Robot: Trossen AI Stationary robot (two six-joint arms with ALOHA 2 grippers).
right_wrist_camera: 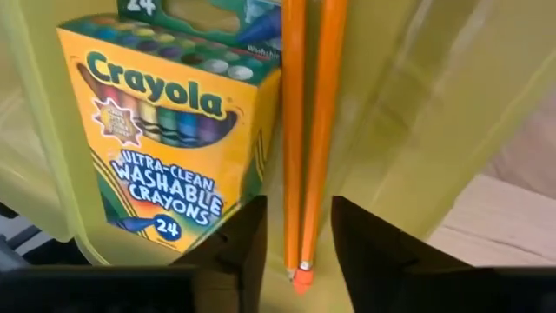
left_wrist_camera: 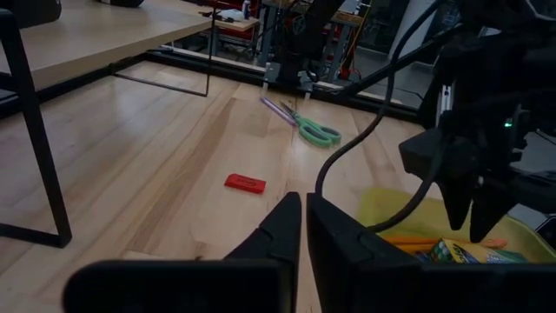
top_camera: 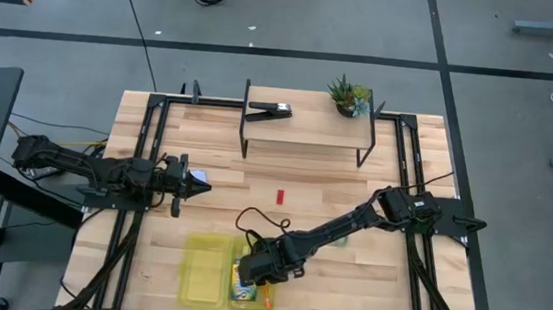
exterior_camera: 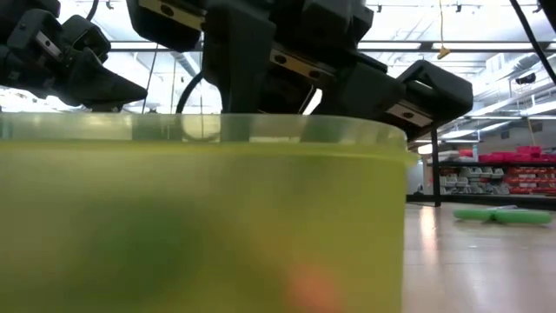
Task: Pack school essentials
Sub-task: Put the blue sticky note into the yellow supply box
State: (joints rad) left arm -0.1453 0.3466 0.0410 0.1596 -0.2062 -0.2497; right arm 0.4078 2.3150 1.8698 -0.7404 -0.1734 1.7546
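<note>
A yellow-green translucent bin (top_camera: 250, 283) stands near the table's near edge. In it lie the crayon box (right_wrist_camera: 165, 148) and two orange pencil shafts (right_wrist_camera: 317, 130) side by side. My right gripper (right_wrist_camera: 298, 239) hangs open over the bin (top_camera: 259, 266), one finger on either side of the pencils' ends without touching them. My left gripper (left_wrist_camera: 304, 226) is shut and holds nothing, at the table's left (top_camera: 186, 179), with the pale bluish-white block (top_camera: 198, 178) on the table beside it. The red piece (left_wrist_camera: 245, 183), the green-handled scissors (left_wrist_camera: 314, 130) and the pink-purple pencil (left_wrist_camera: 276, 108) lie on the wood.
The bin's yellow lid (top_camera: 203, 269) lies flat to the left of the bin. At the far edge stands a low wooden shelf (top_camera: 309, 128) on black legs, bearing the black clip-like tool (top_camera: 270, 110) and the potted plant (top_camera: 349, 96). Black rails run along both sides of the table.
</note>
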